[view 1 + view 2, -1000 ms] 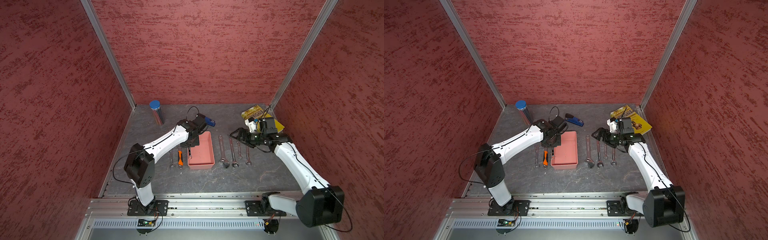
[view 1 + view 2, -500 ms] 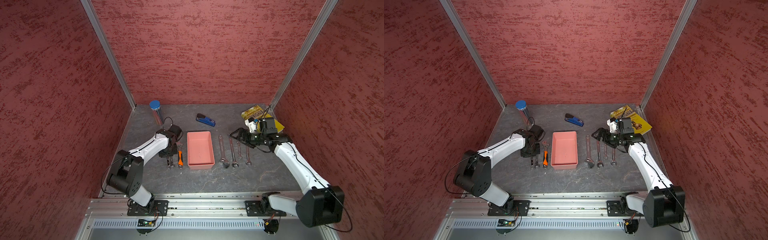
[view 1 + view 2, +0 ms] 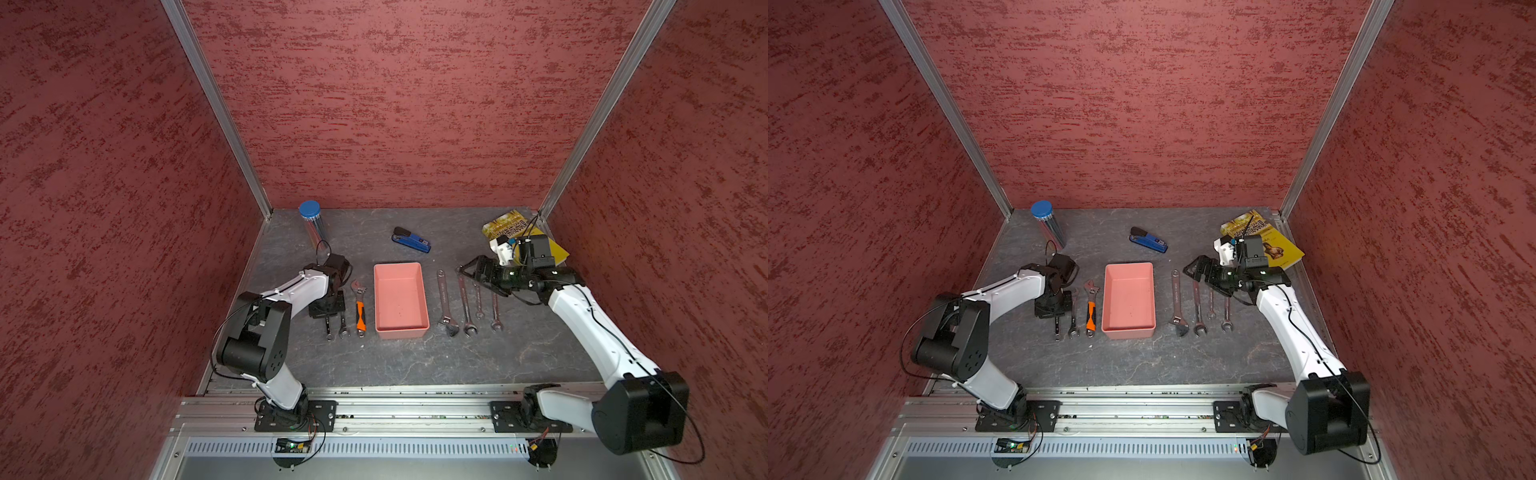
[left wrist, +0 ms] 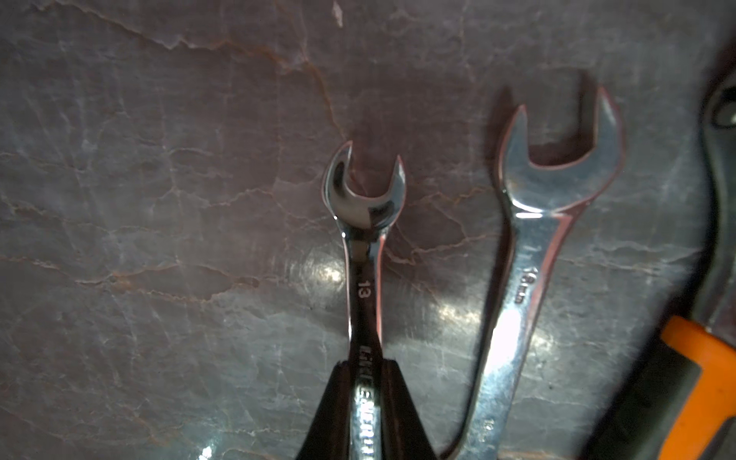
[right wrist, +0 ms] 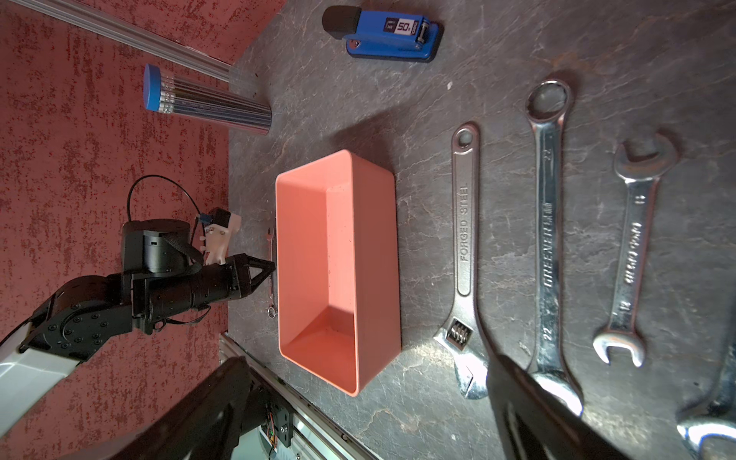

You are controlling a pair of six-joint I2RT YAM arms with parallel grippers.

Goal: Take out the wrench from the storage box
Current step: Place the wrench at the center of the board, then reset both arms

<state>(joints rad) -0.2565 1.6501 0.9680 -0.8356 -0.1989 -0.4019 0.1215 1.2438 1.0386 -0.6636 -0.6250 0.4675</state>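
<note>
The salmon-pink storage box (image 3: 401,299) (image 3: 1128,297) (image 5: 338,259) stands empty in the middle of the table. My left gripper (image 3: 327,309) (image 3: 1054,309) (image 4: 366,368) points down at the table left of the box, shut on the shank of a small steel wrench (image 4: 364,223) (image 3: 329,330). That wrench sits low over the slate beside a larger wrench (image 4: 533,239) (image 3: 343,326). Whether it touches the table I cannot tell. My right gripper (image 3: 467,270) (image 3: 1194,270) (image 5: 366,398) hovers open and empty over the far ends of the wrenches right of the box.
An orange-handled adjustable wrench (image 3: 360,307) lies between the left gripper and the box. Several wrenches (image 3: 444,303) lie in a row right of the box. A blue stapler (image 3: 411,241), a pencil tube (image 3: 313,224) and a yellow book (image 3: 505,226) sit at the back.
My left arm has swung from the box's left edge out to the left and down, carrying the small wrench beside the wrenches there. The right arm has not moved.
</note>
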